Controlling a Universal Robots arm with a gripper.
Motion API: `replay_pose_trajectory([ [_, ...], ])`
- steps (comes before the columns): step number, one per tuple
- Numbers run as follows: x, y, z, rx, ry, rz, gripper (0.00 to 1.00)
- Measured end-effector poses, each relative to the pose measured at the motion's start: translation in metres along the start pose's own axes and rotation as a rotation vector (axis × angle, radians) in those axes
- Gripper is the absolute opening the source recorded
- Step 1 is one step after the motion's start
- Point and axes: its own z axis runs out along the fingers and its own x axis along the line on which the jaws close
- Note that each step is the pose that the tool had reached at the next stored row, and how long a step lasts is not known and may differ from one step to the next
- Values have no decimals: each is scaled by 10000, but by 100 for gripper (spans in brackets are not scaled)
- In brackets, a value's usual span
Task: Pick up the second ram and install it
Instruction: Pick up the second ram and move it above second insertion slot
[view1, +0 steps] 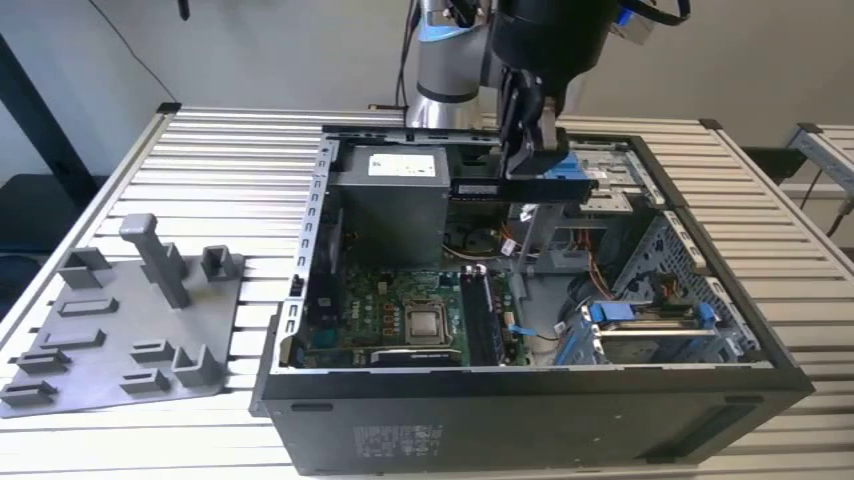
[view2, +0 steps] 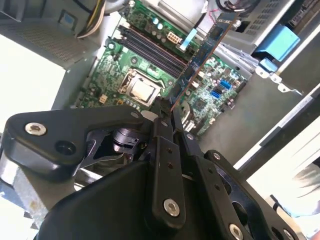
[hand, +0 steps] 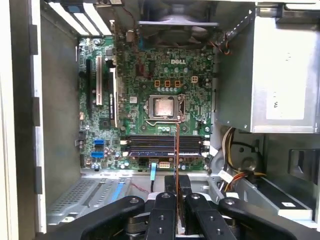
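Observation:
My gripper hangs over the open computer case, shut on the second ram, a thin dark stick held level above the motherboard. In the second wrist view the ram runs out from the fingertips of the gripper toward the board. The first wrist view shows the ram edge-on as a thin line in front of the gripper, crossing over the dark memory slots just below the CPU socket. The ram is above the slots, not seated in them.
A grey plastic tray with upright posts lies on the slatted table at the exterior view's left. Inside the case, the power supply box sits at the back and a blue-latched drive cage at the exterior view's right. Loose cables lie near the slots.

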Motion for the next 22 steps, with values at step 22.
replay_pose_trajectory([
  [22, -675, 6, 10, 0, 8, -1, 14],
])
